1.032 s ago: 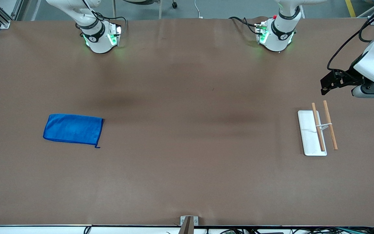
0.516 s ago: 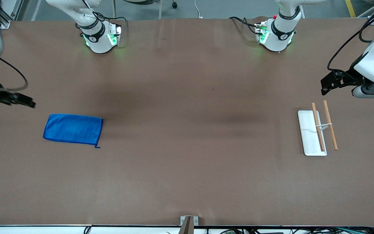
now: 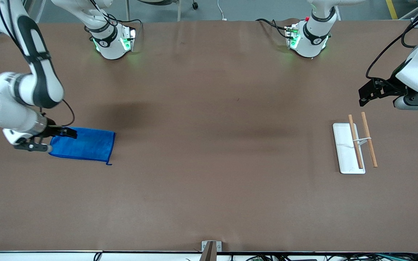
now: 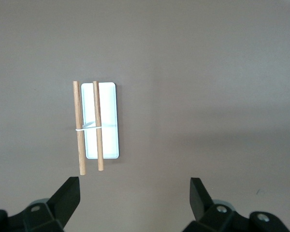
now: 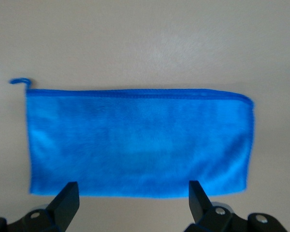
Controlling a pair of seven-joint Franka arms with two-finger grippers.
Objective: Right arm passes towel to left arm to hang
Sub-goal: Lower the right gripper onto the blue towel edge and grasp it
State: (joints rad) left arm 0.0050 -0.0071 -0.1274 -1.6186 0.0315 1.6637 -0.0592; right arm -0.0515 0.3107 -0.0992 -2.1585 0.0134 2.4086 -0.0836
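The pickup approach is in hand. The towel (image 3: 83, 145) lies flat at the table's nine o'clock; the right gripper (image 3: 60, 139) is poised over its edge, fingers spread. Descent and closing are called for next. The left gripper (image 3: 367, 93) waits spread over the table by the rack (image 3: 354, 146) at three o'clock.

Bare table (image 3: 209, 181) between towel (image 3: 85, 145) and rack (image 3: 354, 146)
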